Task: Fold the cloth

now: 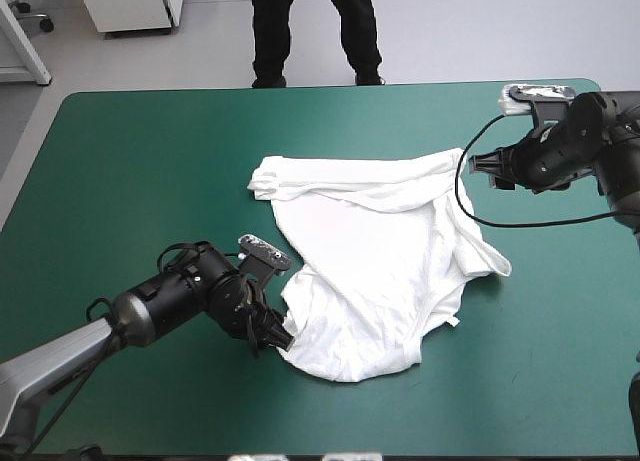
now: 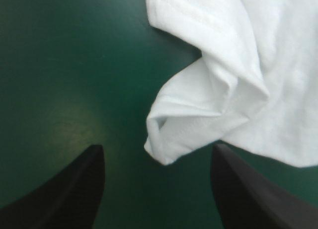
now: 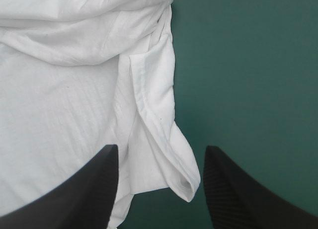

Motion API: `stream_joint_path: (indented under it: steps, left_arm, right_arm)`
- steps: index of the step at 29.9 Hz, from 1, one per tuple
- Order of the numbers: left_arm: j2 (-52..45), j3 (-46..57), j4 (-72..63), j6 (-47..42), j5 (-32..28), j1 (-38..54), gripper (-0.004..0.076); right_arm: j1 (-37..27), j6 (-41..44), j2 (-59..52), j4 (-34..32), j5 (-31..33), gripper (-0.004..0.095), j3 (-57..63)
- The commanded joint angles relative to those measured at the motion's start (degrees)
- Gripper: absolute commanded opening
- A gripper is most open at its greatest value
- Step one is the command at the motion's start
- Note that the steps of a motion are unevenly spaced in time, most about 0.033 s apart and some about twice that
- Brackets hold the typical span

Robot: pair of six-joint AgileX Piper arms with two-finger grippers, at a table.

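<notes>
The white T-shirt (image 1: 375, 251) lies loosely spread and wrinkled in the middle of the table. My left gripper (image 1: 278, 337) sits low at its near left corner. In the left wrist view that gripper (image 2: 157, 149) is open, and a folded corner of the T-shirt (image 2: 208, 110) pokes in between the fingertips. My right gripper (image 1: 482, 165) hovers at the shirt's far right edge. It is open too (image 3: 161, 148), with nothing between its fingers.
The teal-green cover (image 1: 150, 161) stretches wide to the left of the shirt, with a narrower strip on the right. The table's near edge (image 1: 450, 453) runs a short way in front of the shirt's near hem.
</notes>
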Motion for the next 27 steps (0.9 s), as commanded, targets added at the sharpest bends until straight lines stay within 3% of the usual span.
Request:
stream_joint_path:
  steps: [1,6,9,12,15,24,27]
  left_arm:
    - [2.49,-1.00,-0.03,0.52,-3.13,-0.36,0.0445]
    - [8.01,-1.00,-3.07,3.40,-4.35,-0.36,0.0444]
    - [10.63,-1.00,-4.62,4.59,-4.90,-0.36,0.0392]
    - [11.82,-1.00,-5.03,4.86,-5.71,-0.36,0.0222]
    - [11.83,-1.00,-5.03,5.63,-5.80,-0.36,-0.0006]
    - [11.83,-1.00,-4.64,5.63,-5.71,-0.36,-0.0009]
    - [11.83,-1.00,-4.66,5.63,-5.71,-0.36,-0.0009]
  right_arm:
    - [-0.51,-0.31,-2.44,0.13,-2.00,0.0486,-1.15]
    - [-0.51,-0.31,-2.44,0.03,-1.90,0.0486,-1.15]
    - [-0.51,-0.31,-2.23,-0.08,-1.80,0.0485,-1.15]
    - [-0.51,-0.31,-1.87,-0.21,-0.88,0.0486,-1.15]
    - [-0.51,-0.18,-1.24,-0.09,0.58,0.0500,-1.01]
    - [-0.51,-0.09,-1.58,-0.34,0.22,0.0589,7.11]
    - [-0.51,-0.29,-1.58,-0.85,-3.70,0.0589,12.52]
